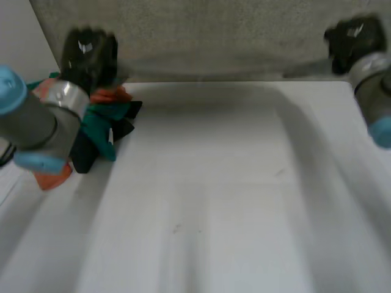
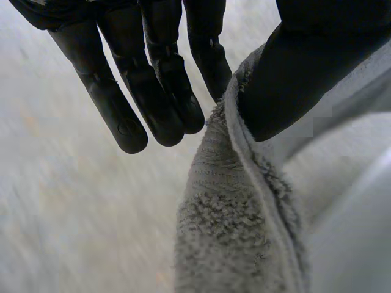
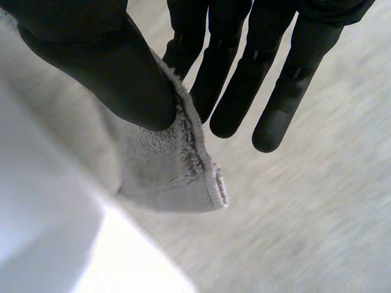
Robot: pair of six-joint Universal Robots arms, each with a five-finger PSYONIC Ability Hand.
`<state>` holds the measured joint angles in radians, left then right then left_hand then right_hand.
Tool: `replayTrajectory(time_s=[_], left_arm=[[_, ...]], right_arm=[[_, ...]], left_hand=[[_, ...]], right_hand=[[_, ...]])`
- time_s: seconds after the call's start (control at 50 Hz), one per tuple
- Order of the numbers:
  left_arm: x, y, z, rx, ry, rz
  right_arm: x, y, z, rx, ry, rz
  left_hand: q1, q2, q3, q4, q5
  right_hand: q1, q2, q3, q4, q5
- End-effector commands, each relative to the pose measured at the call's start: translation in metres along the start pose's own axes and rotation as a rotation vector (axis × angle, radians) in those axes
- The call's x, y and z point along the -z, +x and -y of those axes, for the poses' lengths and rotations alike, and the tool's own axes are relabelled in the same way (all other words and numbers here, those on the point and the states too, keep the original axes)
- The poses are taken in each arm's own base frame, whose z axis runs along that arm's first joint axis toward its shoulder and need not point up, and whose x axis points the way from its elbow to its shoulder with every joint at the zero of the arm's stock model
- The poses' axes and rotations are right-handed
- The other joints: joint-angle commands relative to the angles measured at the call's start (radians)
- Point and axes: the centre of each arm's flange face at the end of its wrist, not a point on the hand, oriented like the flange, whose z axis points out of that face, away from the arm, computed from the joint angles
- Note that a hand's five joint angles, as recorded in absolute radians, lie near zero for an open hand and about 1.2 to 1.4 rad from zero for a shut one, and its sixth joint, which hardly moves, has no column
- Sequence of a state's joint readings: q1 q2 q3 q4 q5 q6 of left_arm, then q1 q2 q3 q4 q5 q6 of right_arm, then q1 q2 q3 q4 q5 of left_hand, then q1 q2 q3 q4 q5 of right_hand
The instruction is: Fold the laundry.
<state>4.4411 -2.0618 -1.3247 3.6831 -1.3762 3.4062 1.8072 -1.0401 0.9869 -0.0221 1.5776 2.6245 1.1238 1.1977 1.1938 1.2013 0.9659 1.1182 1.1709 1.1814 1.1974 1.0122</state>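
A grey towel [image 1: 214, 30] hangs spread between my two raised hands at the table's far side. My left hand [image 1: 88, 52] holds its left top corner and my right hand [image 1: 354, 36] its right top corner. In the left wrist view the thumb [image 2: 293, 73] pinches the fluffy towel edge [image 2: 232, 213] against the straight fingers [image 2: 153, 91]. In the right wrist view the thumb [image 3: 104, 67] presses the hemmed towel corner [image 3: 165, 165] against the fingers [image 3: 244, 79].
A pile of teal, orange and black laundry [image 1: 107, 122] lies at the far left of the white table [image 1: 214, 201], partly behind my left arm [image 1: 36, 128]. My right arm [image 1: 376, 91] stands at the table's right edge.
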Motion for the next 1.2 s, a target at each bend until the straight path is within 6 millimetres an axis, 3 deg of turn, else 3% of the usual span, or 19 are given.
replayTrajectory(time_s=[0.02, 0.08, 0.14, 0.18, 0.36, 0.48, 0.52, 0.58, 0.66, 0.72, 0.8, 0.88, 0.96, 1.02, 1.1, 1.2], left_arm=[[0.046, 0.02, -0.065, -0.031, -0.223, -0.052], [0.059, 0.022, -0.096, -0.063, -0.297, -0.078], [0.063, 0.02, -0.114, -0.086, -0.331, -0.11], [0.064, 0.017, -0.125, -0.097, -0.35, -0.117], [0.064, -0.005, -0.139, -0.116, -0.395, -0.082], [0.07, -0.005, -0.142, -0.107, -0.412, -0.092], [0.07, -0.003, -0.142, -0.103, -0.41, -0.101], [0.072, 0.001, -0.142, -0.09, -0.412, -0.132], [0.08, 0.006, -0.143, -0.071, -0.461, -0.167], [0.091, 0.007, -0.138, -0.065, -0.529, -0.191], [0.107, 0.002, -0.107, -0.109, -0.586, -0.21], [0.141, -0.002, -0.078, -0.159, -0.696, -0.229], [0.196, 0.004, -0.035, -0.229, -0.865, -0.306], [0.223, 0.01, -0.016, -0.247, -0.926, -0.372], [0.225, 0.012, -0.012, -0.271, -0.906, -0.384], [0.197, 0.009, -0.03, -0.31, -0.813, -0.343]], right_arm=[[0.03, -0.039, -0.069, 0.011, -0.225, 0.137], [0.042, -0.05, -0.087, 0.008, -0.279, 0.18], [0.049, -0.055, -0.097, 0.006, -0.307, 0.207], [0.05, -0.05, -0.103, 0.003, -0.325, 0.201], [0.054, -0.039, -0.118, -0.011, -0.376, 0.189], [0.058, -0.041, -0.121, -0.018, -0.38, 0.22], [0.06, -0.042, -0.121, -0.02, -0.383, 0.222], [0.061, -0.043, -0.121, -0.022, -0.385, 0.227], [0.065, -0.042, -0.119, -0.025, -0.389, 0.226], [0.069, -0.039, -0.115, -0.017, -0.389, 0.227], [0.08, -0.033, -0.103, 0.042, -0.394, 0.244], [0.106, -0.02, -0.093, 0.218, -0.46, 0.318], [0.154, -0.002, -0.095, 0.464, -0.62, 0.474], [0.172, 0.004, -0.097, 0.545, -0.649, 0.535], [0.173, 0.004, -0.102, 0.549, -0.651, 0.521], [0.154, 0.004, -0.108, 0.518, -0.599, 0.44]], left_hand=[[0.272, 0.199, 0.202, 0.195, 0.256], [0.272, 0.199, 0.202, 0.195, 0.256], [-0.201, -0.275, -0.271, -0.279, -0.218], [-0.247, -0.321, -0.317, -0.324, -0.263], [-0.35, -0.423, -0.42, -0.427, -0.366], [-0.32, -0.394, -0.39, -0.398, -0.337], [-0.183, -0.257, -0.253, -0.261, -0.2], [0.271, 0.197, 0.201, 0.194, 0.254], [0.272, 0.199, 0.202, 0.195, 0.256], [0.272, 0.199, 0.202, 0.195, 0.256], [0.272, 0.199, 0.202, 0.195, 0.256], [0.272, 0.199, 0.202, 0.195, 0.256], [0.272, 0.199, 0.202, 0.195, 0.256], [0.272, 0.199, 0.202, 0.195, 0.256], [0.272, 0.199, 0.202, 0.195, 0.256], [0.272, 0.199, 0.202, 0.195, 0.256]], right_hand=[[0.278, 0.225, 0.215, 0.199, 0.21], [0.278, 0.225, 0.215, 0.199, 0.21], [0.278, 0.225, 0.215, 0.199, 0.21], [0.278, 0.225, 0.215, 0.199, 0.21], [0.278, 0.225, 0.215, 0.199, 0.21], [0.278, 0.225, 0.215, 0.199, 0.21], [0.278, 0.225, 0.215, 0.199, 0.21], [0.278, 0.225, 0.215, 0.199, 0.21], [0.278, 0.225, 0.215, 0.199, 0.21], [0.278, 0.225, 0.215, 0.199, 0.21], [0.278, 0.225, 0.215, 0.199, 0.21], [0.278, 0.225, 0.215, 0.199, 0.21], [0.278, 0.225, 0.215, 0.199, 0.21], [0.278, 0.225, 0.215, 0.199, 0.21], [0.278, 0.225, 0.215, 0.199, 0.21], [0.278, 0.225, 0.215, 0.199, 0.21]])
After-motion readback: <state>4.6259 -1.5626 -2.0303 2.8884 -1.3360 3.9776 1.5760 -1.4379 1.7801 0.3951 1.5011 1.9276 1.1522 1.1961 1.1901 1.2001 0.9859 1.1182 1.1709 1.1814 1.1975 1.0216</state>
